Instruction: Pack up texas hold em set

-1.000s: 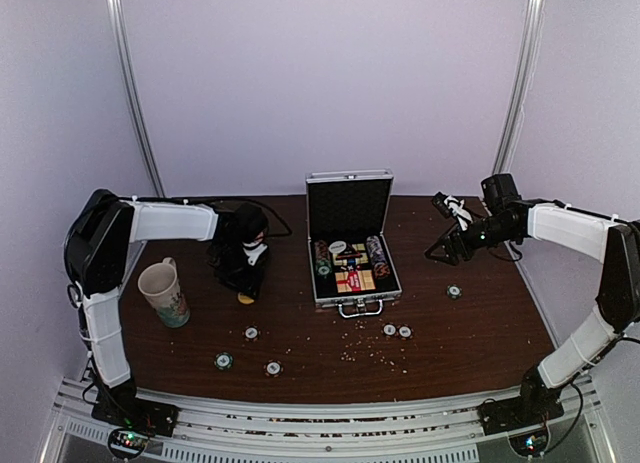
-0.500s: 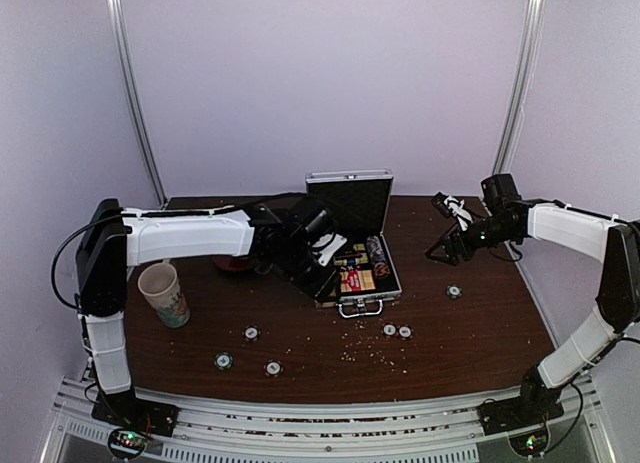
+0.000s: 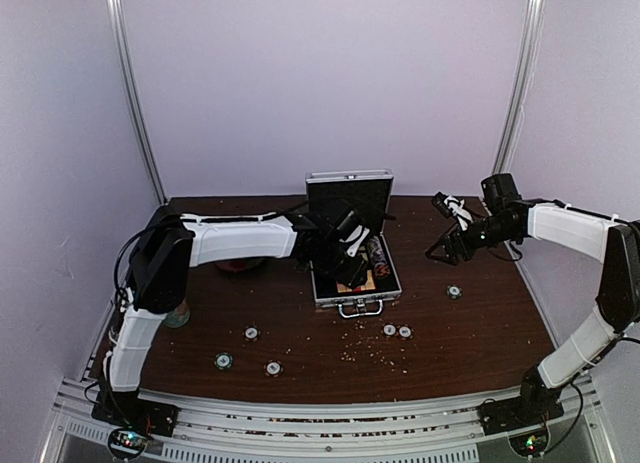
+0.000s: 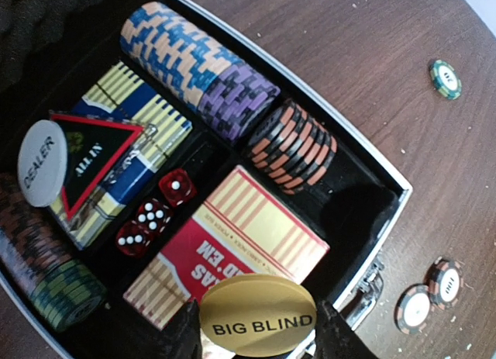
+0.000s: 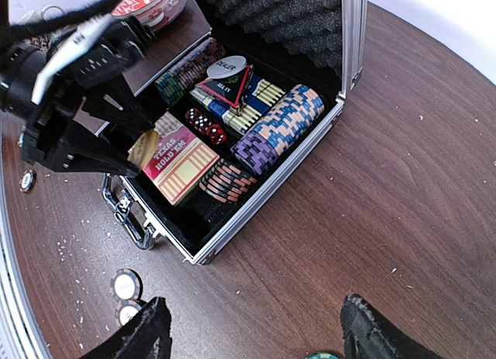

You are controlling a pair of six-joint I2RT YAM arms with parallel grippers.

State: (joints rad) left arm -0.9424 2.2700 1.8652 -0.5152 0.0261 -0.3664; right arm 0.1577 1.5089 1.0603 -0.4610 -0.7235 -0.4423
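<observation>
Left gripper (image 4: pixel 260 337), clamped on the yellow disc (image 4: pixel 258 312), hovers over the open case (image 4: pixel 341 136) to stow it; right gripper (image 5: pixel 256 328) hangs with fingers apart.

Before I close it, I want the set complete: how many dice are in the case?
3, in a row in the case's centre slot: upper die, middle die, lower die in the left wrist view. More may hide beneath.
</observation>
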